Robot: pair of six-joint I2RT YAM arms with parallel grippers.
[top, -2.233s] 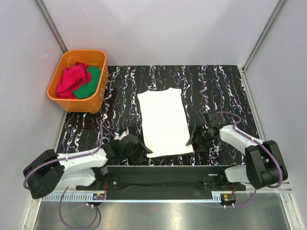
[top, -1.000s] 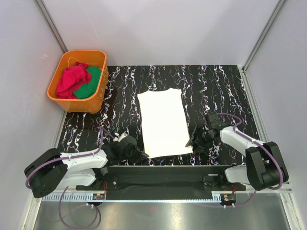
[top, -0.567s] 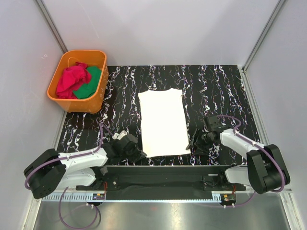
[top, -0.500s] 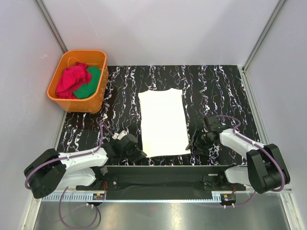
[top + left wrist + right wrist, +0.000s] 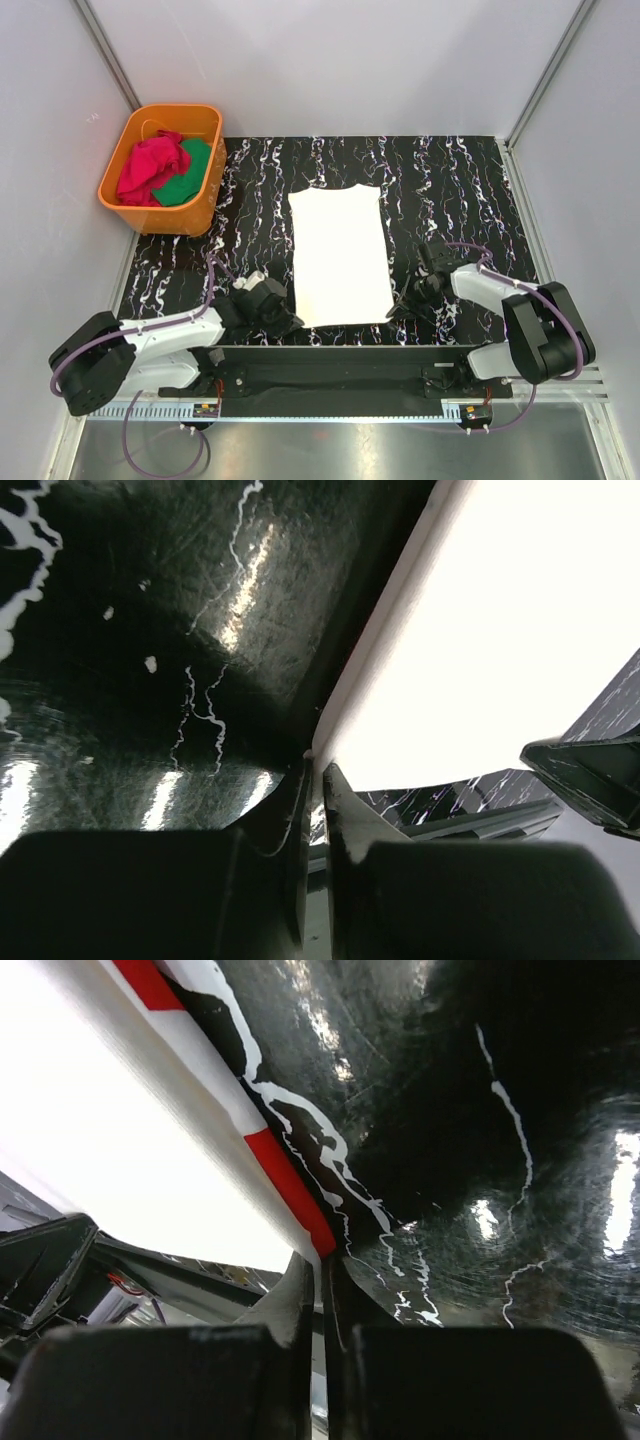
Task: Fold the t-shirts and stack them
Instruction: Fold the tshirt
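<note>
The cream-white t-shirt (image 5: 340, 255) lies folded into a long strip in the middle of the black marbled table (image 5: 450, 180). My left gripper (image 5: 288, 322) is low at the strip's near left corner. In the left wrist view the shirt (image 5: 500, 630) runs into the left gripper (image 5: 316, 768), whose jaws are shut on its corner. My right gripper (image 5: 398, 308) is at the near right corner. In the right wrist view the right gripper (image 5: 323, 1260) is shut at the folded edge of the shirt (image 5: 100, 1110), beside its red print (image 5: 285, 1195). A red t-shirt (image 5: 150, 165) sits crumpled in the tub.
The orange plastic tub (image 5: 205, 205) stands at the back left, holding the red t-shirt and a green cloth (image 5: 188, 175). Grey walls enclose the table on three sides. The black rail (image 5: 330, 365) with the arm bases runs along the near edge.
My right gripper has slid in to the shirt's near right corner and shut there. The left gripper has closed on the near left corner.
</note>
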